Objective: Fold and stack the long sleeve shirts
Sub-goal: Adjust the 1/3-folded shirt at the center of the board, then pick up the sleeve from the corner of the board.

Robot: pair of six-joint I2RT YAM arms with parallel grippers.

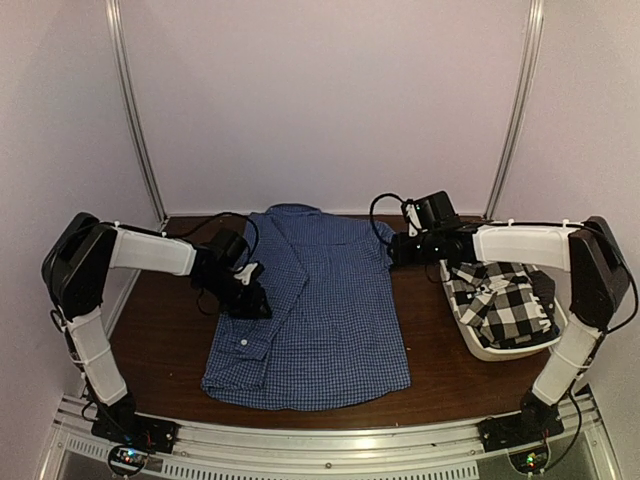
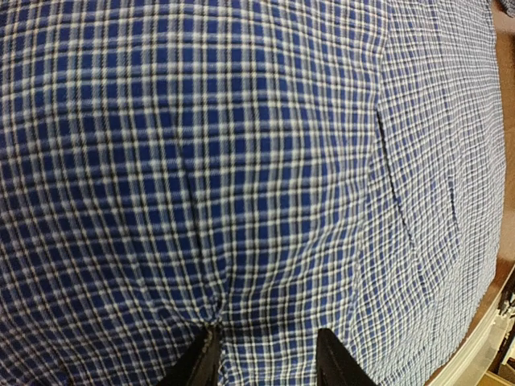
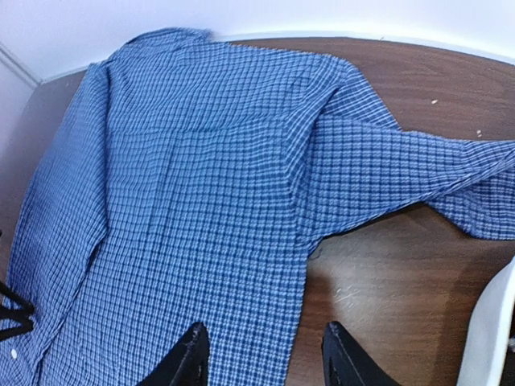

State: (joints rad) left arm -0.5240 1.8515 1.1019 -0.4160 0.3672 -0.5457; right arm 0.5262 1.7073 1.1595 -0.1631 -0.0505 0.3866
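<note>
The blue gingham shirt [image 1: 325, 300] lies flat, back up, in the middle of the brown table [image 1: 440, 375]. Its left sleeve is folded in along the left side, cuff with a white button [image 1: 243, 342] near the front. The right sleeve [image 3: 418, 165] stretches out sideways over the wood. My left gripper [image 1: 250, 298] is low on the shirt's left side, open, its fingers [image 2: 199, 363] touching the cloth [image 2: 241, 177]. My right gripper [image 1: 394, 248] hovers open by the shirt's right edge [image 3: 302, 265], nothing between its fingers [image 3: 346, 362]. The black-and-white checked shirt [image 1: 500, 298] lies crumpled in the tub.
A white plastic tub [image 1: 478, 345] stands at the right side of the table, and its rim [image 3: 491, 330] shows close beside my right gripper. Bare wood [image 3: 394, 281] lies between shirt and tub. A metal rail [image 1: 330, 440] runs along the near edge.
</note>
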